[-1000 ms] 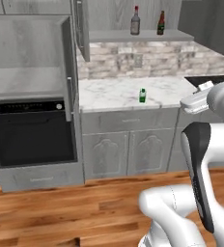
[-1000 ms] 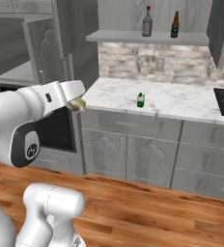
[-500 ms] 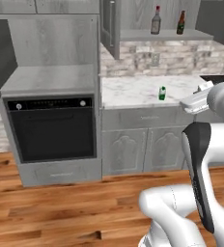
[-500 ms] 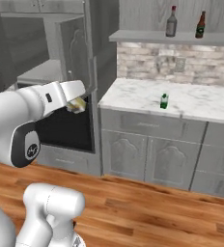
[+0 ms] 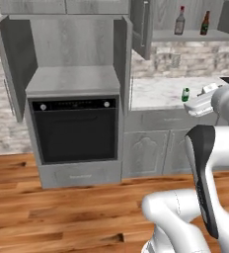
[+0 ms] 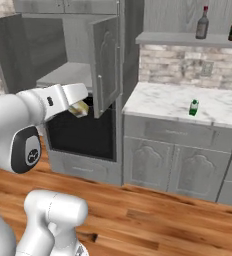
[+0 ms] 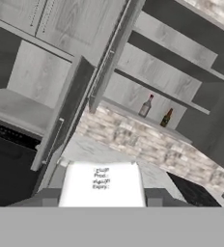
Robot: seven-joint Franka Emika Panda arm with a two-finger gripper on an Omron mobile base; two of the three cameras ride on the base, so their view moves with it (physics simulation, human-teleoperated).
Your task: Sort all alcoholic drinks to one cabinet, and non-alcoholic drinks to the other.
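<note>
- The gripper sits at the bottom of the hand view, its two dark fingertips partly closed on either side of a cream-yellow carton, which it holds between them.
- In the right base view, the same carton shows as a pale yellow block at the end of the white arm, left of centre, in front of the black oven.
- The green and white carton stands on the marble counter, right of centre in the left base view.
- The clear bottle with the red cap and the brown bottle stand side by side, upright, on the long grey shelf at the upper right.
- The niche above the oven is at the upper left, its doors swung open.
</note>
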